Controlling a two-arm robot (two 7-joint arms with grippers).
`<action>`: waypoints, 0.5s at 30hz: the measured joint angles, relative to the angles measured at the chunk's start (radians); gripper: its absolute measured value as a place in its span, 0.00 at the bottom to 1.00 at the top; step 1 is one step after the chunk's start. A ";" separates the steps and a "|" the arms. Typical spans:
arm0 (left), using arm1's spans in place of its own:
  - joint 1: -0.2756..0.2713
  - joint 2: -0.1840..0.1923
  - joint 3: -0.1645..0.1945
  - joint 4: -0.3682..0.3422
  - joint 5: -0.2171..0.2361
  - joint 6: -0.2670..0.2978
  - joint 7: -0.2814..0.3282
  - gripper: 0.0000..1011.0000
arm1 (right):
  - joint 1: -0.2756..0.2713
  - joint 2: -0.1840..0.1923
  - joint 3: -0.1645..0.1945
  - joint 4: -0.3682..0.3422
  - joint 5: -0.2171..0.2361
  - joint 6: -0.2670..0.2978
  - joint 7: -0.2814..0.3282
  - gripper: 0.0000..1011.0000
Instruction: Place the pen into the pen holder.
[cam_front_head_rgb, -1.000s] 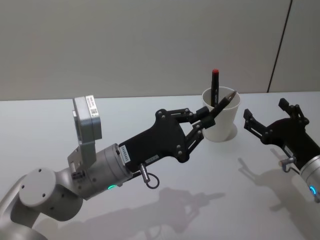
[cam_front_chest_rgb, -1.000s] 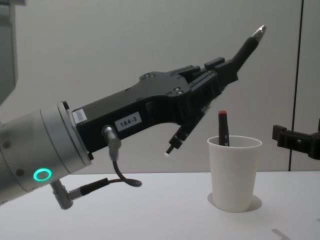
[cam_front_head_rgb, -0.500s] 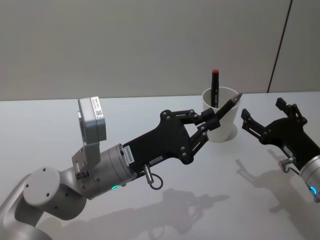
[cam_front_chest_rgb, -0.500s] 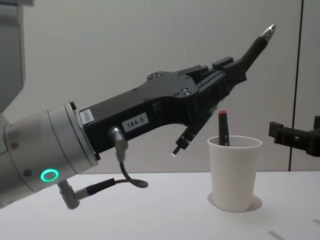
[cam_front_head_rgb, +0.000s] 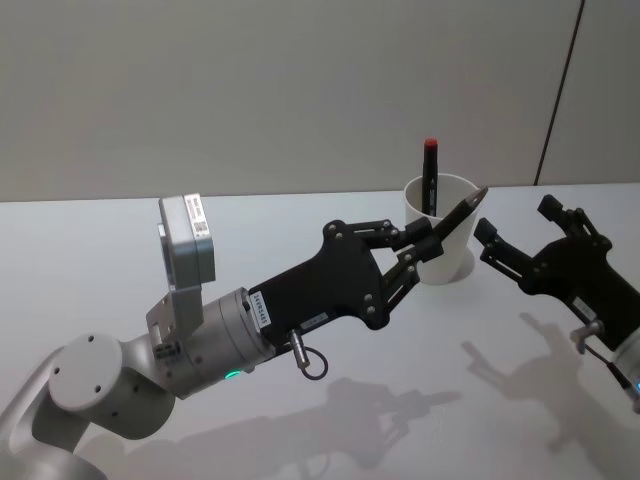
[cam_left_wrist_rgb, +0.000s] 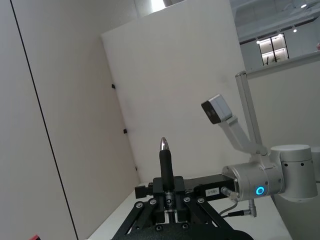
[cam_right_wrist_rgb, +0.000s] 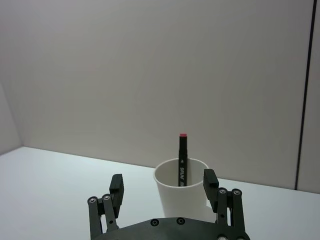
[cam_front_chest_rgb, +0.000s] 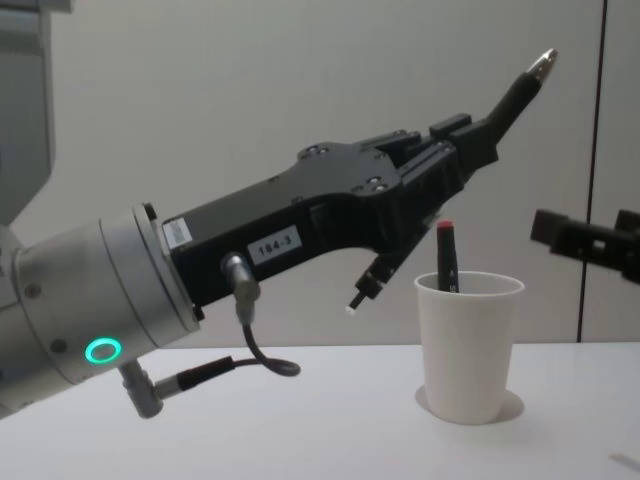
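Chest view gives me the left gripper (cam_front_chest_rgb: 458, 152) raised above the table (cam_front_chest_rgb: 330, 425), its fingers closed narrow on the pen (cam_front_chest_rgb: 515, 93). The pen sits tilted in the grip: its silvery tip points up and toward the cup (cam_front_chest_rgb: 468, 350), higher than the rim, and its other end sticks out below the fingers, left of the cup. In the head view the left gripper (cam_front_head_rgb: 424, 241) is just beside the cup (cam_front_head_rgb: 453, 258), and the pen (cam_front_head_rgb: 457, 214) crosses in front of the near rim, not inside. From the left wrist camera I see the pen (cam_left_wrist_rgb: 165, 165) standing straight out between the closed fingers.

A marker (cam_front_chest_rgb: 447, 258) with a red cap already stands in the cup, leaning against the rim.

The right gripper (cam_front_head_rgb: 517, 220) hovers just right of the cup, fingers spread wide, holding nothing. Its own camera looks past the open fingers (cam_right_wrist_rgb: 116, 186) at the cup (cam_right_wrist_rgb: 170, 200) and the marker (cam_right_wrist_rgb: 182, 160).

The table is plain white, and the cup rests upright on it. Behind is a flat grey wall (cam_front_head_rgb: 250, 90) with one dark vertical seam (cam_front_head_rgb: 560, 90) at the right.
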 joint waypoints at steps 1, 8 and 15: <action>0.000 0.000 0.000 0.000 0.000 0.000 0.000 0.12 | -0.003 0.003 0.002 -0.004 0.014 -0.002 0.009 0.99; -0.001 -0.001 0.001 0.001 0.000 -0.001 -0.001 0.12 | -0.034 0.036 0.023 -0.036 0.114 -0.016 0.071 0.99; -0.001 -0.001 0.001 0.001 0.000 -0.001 -0.002 0.12 | -0.065 0.078 0.047 -0.068 0.238 -0.005 0.144 0.99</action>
